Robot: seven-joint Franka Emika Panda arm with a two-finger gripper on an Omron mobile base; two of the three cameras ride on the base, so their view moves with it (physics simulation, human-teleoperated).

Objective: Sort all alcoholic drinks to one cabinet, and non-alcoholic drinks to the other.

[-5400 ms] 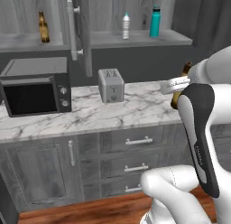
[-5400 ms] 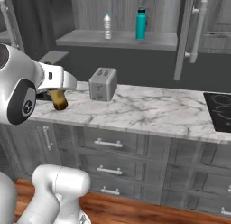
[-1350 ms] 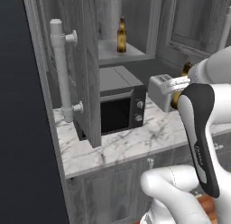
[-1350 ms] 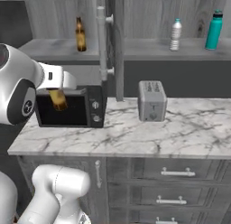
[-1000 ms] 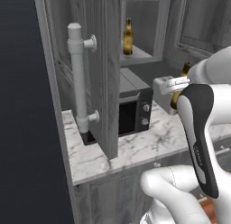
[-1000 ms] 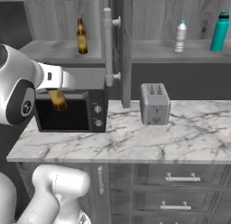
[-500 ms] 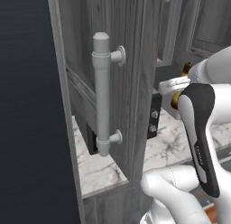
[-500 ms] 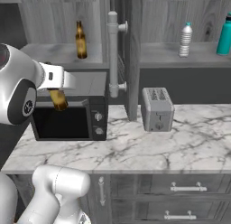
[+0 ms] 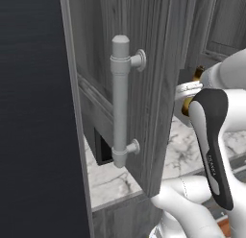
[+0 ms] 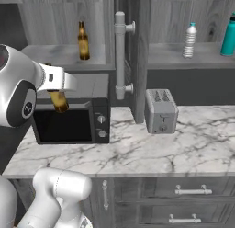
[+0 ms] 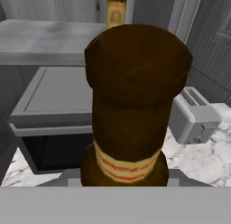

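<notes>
The tool (image 10: pixel 56 94) is closed tight on a brown beer bottle (image 10: pixel 58 101), which hangs in the air in front of the microwave (image 10: pixel 72 122), above the tabletop (image 10: pixel 137 153). In the hand view the held bottle (image 11: pixel 131 110) looks very big and close, with a red and pale band low on it. The bottle is glass, so it is likely hard, smooth and a bit slippery, and it would probably break if it fell. It looks small and not very heavy. A good place to hold it seems to be around the round body, and the tool seems to grip it near there. The other beer bottle (image 10: pixel 83 41) stands upright on the shelf (image 10: pixel 69 54) of the open left cabinet. The clear water bottle (image 10: pixel 189 40) and the teal flask (image 10: pixel 228 37) stand near each other on the shelf of the other cabinet, on the right. The toaster (image 10: pixel 160 111) sits on the tabletop just beside the microwave. In the left base view the cabinet door (image 9: pixel 129 78) and its pale bar handle (image 9: pixel 120 102) hide the shelves. The held bottle hides the tool's tips in the hand view. The arm covers the top of the held bottle in the right base view.
</notes>
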